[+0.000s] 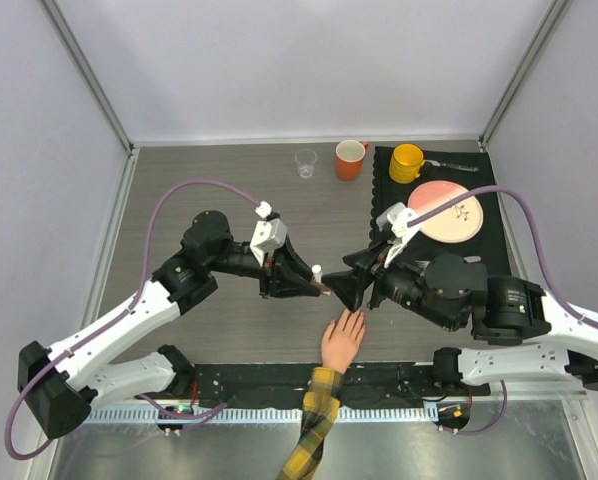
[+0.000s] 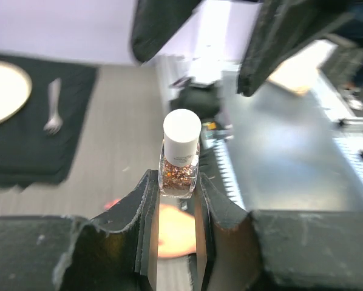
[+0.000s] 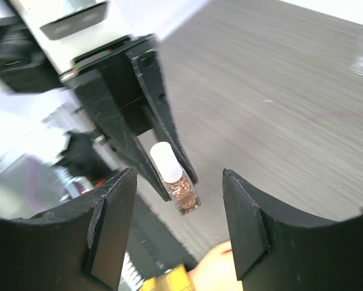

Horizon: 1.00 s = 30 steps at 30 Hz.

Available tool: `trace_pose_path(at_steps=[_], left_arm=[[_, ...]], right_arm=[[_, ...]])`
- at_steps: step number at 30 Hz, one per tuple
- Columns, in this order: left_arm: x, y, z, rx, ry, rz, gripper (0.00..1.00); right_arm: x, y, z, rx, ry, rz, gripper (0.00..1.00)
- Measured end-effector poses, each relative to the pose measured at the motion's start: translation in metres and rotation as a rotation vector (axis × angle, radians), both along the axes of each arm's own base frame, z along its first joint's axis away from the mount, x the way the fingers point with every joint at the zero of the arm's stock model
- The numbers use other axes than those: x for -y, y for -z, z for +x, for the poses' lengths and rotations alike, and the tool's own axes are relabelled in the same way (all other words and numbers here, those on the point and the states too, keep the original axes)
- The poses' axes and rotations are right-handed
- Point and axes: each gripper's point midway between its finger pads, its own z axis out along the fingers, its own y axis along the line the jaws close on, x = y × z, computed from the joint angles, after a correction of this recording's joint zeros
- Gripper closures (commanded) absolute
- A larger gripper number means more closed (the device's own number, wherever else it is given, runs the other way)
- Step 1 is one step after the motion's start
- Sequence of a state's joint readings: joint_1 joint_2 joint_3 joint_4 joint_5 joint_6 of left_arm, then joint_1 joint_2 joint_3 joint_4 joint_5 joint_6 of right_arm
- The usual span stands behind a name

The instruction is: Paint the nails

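A peach fake hand (image 1: 343,340) with a yellow-and-black plaid sleeve (image 1: 317,430) lies at the table's near edge, fingers pointing away. Its nails are too small to make out clearly. My left gripper (image 1: 319,287) is shut on a small glitter nail polish bottle (image 2: 180,160) with a white cap (image 3: 165,162), held above the table just beyond the hand's fingertips. My right gripper (image 1: 346,283) is open, its jaws facing the bottle's cap from the right, not touching it. The hand shows blurred below the bottle in the left wrist view (image 2: 172,230) and at the bottom of the right wrist view (image 3: 215,273).
A black mat (image 1: 384,200) at the back right holds a pink plate (image 1: 445,211), a yellow mug (image 1: 406,162) and cutlery. An orange mug (image 1: 350,159) and a clear cup (image 1: 306,162) stand at the back. A black strip (image 1: 259,385) runs along the near edge.
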<state>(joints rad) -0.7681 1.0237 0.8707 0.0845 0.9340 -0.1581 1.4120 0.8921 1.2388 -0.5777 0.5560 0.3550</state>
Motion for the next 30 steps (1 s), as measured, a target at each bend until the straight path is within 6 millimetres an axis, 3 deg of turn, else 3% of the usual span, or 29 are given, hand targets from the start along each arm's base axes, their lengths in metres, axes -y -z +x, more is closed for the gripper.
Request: trace_pose_path(at_steps=[4,9,18,26,30], left_arm=[[-0.002,-0.014,-0.022,0.004,0.13,-0.049,1.0],[-0.002,-0.01,-0.027,-0.017,0.172,-0.04,1.0],[-0.002,-0.003,-0.027,-0.033,0.178,-0.015,1.0],[-0.004,-0.002,-0.032,-0.033,0.207,-0.008,1.0],[-0.004,-0.004,-0.034,-0.019,0.218,-0.014,1.0]], right_arm=[[-0.01,-0.007,-0.02,-0.009,-0.137,0.034,0.36],[-0.02,0.002,-0.029,-0.015,-0.202,0.005,0.37],[-0.038,0.025,-0.026,-0.003,-0.218,-0.091,0.61],[-0.038,0.025,-0.025,0.018,-0.229,-0.109,0.64],[-0.036,0.022,-0.027,0.024,-0.242,-0.102,0.8]])
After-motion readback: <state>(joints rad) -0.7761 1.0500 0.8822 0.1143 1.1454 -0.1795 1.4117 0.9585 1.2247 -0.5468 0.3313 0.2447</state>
